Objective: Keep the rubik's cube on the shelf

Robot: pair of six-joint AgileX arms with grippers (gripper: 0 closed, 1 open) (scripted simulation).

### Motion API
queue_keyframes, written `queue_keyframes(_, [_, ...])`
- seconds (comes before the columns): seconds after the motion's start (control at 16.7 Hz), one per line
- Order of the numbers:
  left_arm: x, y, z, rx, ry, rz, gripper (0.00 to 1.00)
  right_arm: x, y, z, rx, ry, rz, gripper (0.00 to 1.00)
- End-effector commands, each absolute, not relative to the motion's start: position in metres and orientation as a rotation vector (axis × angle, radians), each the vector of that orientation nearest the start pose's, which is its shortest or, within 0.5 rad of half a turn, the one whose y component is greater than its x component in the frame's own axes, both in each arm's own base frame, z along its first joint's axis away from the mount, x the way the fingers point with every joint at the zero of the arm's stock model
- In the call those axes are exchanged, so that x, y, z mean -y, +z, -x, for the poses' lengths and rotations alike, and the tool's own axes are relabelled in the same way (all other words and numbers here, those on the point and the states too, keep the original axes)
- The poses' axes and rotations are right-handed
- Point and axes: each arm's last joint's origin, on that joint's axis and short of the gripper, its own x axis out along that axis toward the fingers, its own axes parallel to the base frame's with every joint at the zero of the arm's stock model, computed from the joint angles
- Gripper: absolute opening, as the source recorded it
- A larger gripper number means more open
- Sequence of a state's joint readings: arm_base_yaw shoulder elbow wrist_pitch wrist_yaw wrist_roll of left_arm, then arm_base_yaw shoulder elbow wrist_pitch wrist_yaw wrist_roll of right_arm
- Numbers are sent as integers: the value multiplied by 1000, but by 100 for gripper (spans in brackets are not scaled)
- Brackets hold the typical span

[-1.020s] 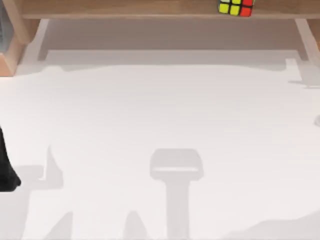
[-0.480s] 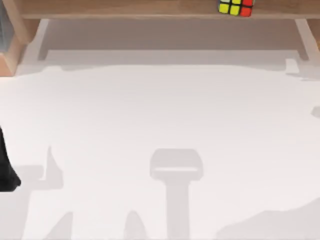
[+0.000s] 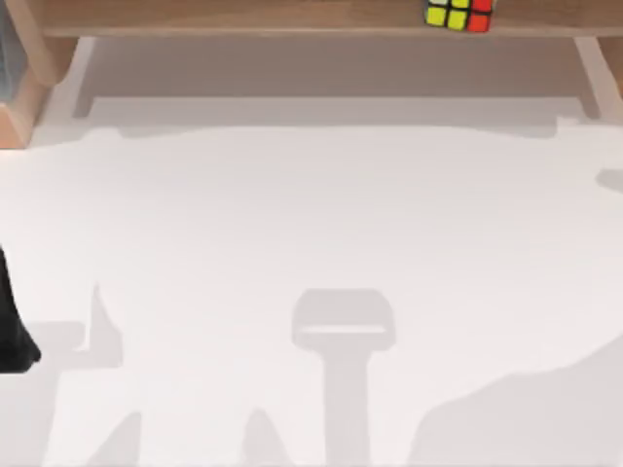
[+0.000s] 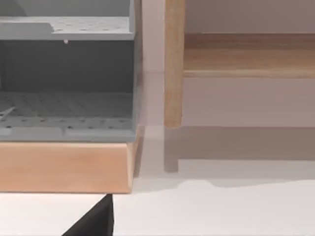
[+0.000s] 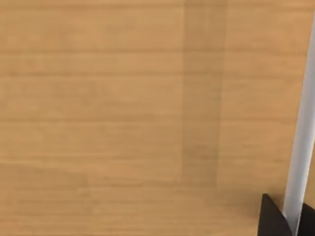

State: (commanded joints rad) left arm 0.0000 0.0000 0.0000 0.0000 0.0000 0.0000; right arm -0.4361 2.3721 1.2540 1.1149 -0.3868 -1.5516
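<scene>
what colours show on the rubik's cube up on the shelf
Yellow and red stickers with a little white, on a black grid; the top view shows it best.

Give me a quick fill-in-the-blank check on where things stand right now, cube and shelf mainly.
1. The rubik's cube sits on the ____.
2. In the top view, the cube is toward the table's ____ side.
3. The shelf plank is made of light-brown ____.
4. The table surface is ____ in colour.

Missing words: shelf; right; wood; white
</scene>
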Motion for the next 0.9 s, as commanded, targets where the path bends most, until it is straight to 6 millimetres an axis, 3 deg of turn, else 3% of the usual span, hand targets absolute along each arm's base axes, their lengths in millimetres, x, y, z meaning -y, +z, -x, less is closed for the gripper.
queue_keyframes(0.24, [1,160,-106,0,0,0,100,184,88,-435,-23,-11,1560,0])
queue_keyframes(0.9, [1,160,-106,0,0,0,100,184,88,-435,-23,-11,1560,83])
